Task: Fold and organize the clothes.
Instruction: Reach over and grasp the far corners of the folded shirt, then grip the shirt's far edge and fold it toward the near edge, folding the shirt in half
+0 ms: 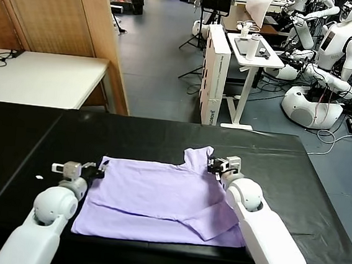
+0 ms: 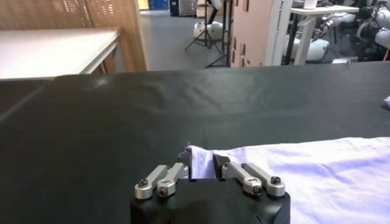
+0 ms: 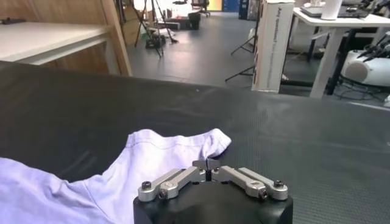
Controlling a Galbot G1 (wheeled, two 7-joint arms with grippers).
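Black cloth covers the bench [image 1: 163, 140], which fills the lower half of the head view. Left pincer [image 1: 101, 173], at lower left of centre, is closing on the near corner of the T-shirt [image 1: 157, 199]; the left wrist view shows a pinch of lavender fabric [image 2: 204, 161] between its fingertips. Right pincer [image 1: 213, 167], right of centre, is closed, fingertips nearly touching, at the sleeve edge; fabric is caught between them. T-shirt lies flat at lower centre, one sleeve [image 1: 200, 156] pointing up toward frame centre. White tables and other robots [image 1: 333, 53] occupy the upper right.
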